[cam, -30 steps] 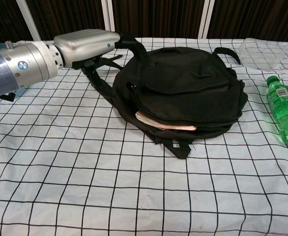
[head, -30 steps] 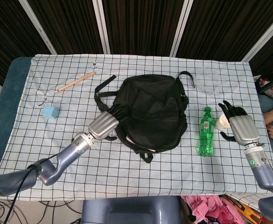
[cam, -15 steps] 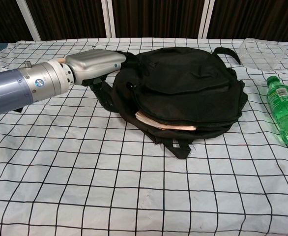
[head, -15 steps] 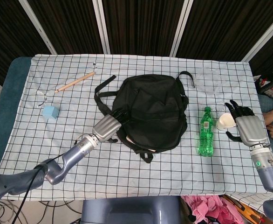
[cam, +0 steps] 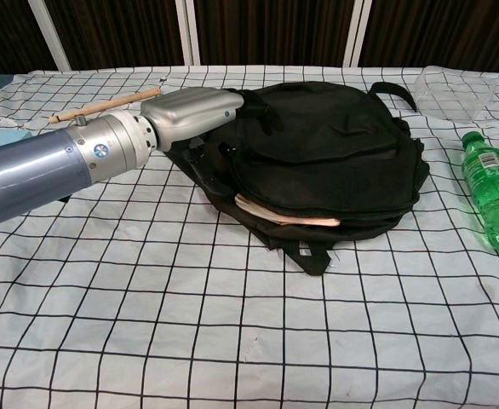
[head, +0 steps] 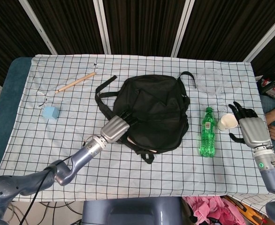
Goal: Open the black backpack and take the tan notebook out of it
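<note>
The black backpack (head: pixel 156 111) lies flat in the middle of the table, its opening facing the near edge. The tan notebook (cam: pixel 288 215) pokes out of the unzipped slit at the bag's front; in the head view only a sliver of the tan notebook (head: pixel 143 142) shows. My left hand (head: pixel 115 127) reaches in from the left with its fingers stretched out and resting on the bag's left side, just above the slit. In the chest view the left hand (cam: pixel 194 115) holds nothing. My right hand (head: pixel 251 129) hovers at the far right, fingers spread, empty, well away from the bag.
A green bottle (head: pixel 206 132) lies right of the bag, with a white cup (head: pixel 225 122) beside my right hand. A clear plastic tub (head: pixel 211 80) sits at the back right. A wooden stick (head: pixel 76 82) and a blue cube (head: pixel 50 112) lie at the left.
My left hand has slid right and toward the near side along the bag's left edge, closer to the slit. The right hand drifted slightly right, away from the cup.
</note>
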### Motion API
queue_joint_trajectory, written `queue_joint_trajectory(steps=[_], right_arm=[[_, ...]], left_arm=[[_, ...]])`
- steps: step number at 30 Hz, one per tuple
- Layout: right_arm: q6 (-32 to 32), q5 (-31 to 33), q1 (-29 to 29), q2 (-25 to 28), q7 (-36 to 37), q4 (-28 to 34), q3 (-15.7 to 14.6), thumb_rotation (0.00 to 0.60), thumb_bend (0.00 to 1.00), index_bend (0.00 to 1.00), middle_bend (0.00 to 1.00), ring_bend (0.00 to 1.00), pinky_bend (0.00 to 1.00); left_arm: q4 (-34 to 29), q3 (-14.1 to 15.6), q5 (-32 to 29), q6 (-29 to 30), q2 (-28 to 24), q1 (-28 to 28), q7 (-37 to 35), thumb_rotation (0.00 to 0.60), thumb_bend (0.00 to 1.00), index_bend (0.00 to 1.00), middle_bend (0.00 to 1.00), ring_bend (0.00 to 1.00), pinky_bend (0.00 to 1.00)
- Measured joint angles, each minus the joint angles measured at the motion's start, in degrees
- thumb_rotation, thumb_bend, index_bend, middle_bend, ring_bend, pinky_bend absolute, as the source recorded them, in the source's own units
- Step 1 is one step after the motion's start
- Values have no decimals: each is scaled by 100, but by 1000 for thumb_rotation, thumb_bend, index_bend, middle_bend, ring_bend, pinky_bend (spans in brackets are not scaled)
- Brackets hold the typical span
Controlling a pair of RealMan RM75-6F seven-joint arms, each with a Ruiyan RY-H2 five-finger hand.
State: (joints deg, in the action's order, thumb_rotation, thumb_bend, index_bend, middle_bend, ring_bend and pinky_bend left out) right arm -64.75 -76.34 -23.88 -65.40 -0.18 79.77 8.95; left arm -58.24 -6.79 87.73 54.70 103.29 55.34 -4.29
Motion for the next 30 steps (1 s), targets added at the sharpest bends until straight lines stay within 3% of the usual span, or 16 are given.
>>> queue_joint_trajectory(steps=[7, 15, 25, 30], right_arm=[[-28, 18, 34, 33, 59, -31, 2, 600, 202, 38, 13, 139, 143], [-40, 15, 52, 60, 118, -47, 2, 600, 202, 38, 13, 139, 143], [-51, 10, 64, 67, 128, -57, -4, 600, 202, 38, 13, 139, 143], [-67, -4, 64, 74, 129, -55, 0, 600, 203, 38, 13, 139, 143]], left_arm=[[245, 52, 11, -122, 157, 75, -62, 600, 62, 215, 225, 13, 66], [581, 1, 67, -62, 455, 220, -361, 600, 119, 303, 301, 47, 81], [864, 13, 57, -224, 651, 361, -371, 600, 123, 314, 308, 47, 81], [977, -40, 35, -226, 729, 426, -353, 600, 229, 361, 360, 58, 81]])
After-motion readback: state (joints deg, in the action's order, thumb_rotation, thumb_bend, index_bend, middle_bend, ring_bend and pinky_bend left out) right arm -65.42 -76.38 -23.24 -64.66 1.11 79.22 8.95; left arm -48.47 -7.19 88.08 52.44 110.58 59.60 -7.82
